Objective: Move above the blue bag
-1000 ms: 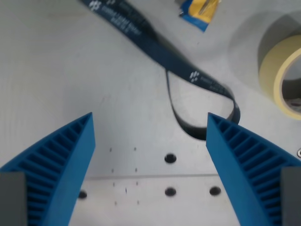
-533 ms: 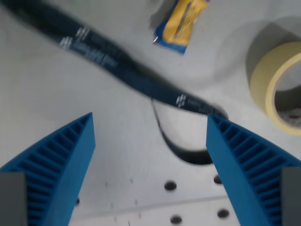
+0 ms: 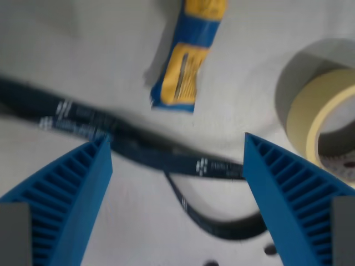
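Blue bag (image 3: 186, 61) – top centre, ahead of gripper (image 3: 175, 160), fingers spread apart, nothing held, lanyard (image 3: 138, 147) btwn.

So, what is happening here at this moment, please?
A single robot arm is heading for the blue bag, a blue and yellow packet lying on the white table. Its gripper is open and empty, with the two blue fingers spread wide. The bag sits ahead of the fingers, toward the top of the wrist view, so the gripper is not above it yet. A dark lanyard crosses the table between them, and a tape roll lies at the wrist view's right.
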You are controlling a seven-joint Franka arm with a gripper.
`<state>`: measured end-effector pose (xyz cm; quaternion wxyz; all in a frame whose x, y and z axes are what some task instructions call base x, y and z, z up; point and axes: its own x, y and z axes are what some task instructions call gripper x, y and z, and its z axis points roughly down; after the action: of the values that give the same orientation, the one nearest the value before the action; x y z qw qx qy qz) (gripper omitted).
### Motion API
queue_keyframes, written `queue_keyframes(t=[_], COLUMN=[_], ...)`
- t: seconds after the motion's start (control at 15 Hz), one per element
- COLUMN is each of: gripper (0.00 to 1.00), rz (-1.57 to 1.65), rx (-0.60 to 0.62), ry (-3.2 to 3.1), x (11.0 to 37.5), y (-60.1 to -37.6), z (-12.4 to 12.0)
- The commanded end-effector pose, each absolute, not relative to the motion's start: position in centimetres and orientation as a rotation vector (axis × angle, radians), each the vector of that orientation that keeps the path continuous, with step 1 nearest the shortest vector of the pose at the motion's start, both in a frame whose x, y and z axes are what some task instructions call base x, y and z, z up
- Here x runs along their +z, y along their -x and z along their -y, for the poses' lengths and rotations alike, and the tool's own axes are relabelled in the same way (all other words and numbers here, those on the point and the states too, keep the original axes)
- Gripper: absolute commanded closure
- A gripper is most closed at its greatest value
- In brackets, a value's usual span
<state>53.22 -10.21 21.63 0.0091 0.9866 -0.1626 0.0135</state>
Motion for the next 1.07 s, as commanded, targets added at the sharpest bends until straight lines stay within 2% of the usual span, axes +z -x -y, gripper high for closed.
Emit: queue_keyframes(t=[0.07,0.6,1.07], gripper=[0.00,0.00,0.00], rz=[0.904,0.987,0.967], rx=[0.027,0.029,0.044], ry=[-3.011,-2.987,-2.993], x=[20.6,17.0,15.5], y=[-54.7,-57.1,-58.1], z=[11.1,12.9,13.7])
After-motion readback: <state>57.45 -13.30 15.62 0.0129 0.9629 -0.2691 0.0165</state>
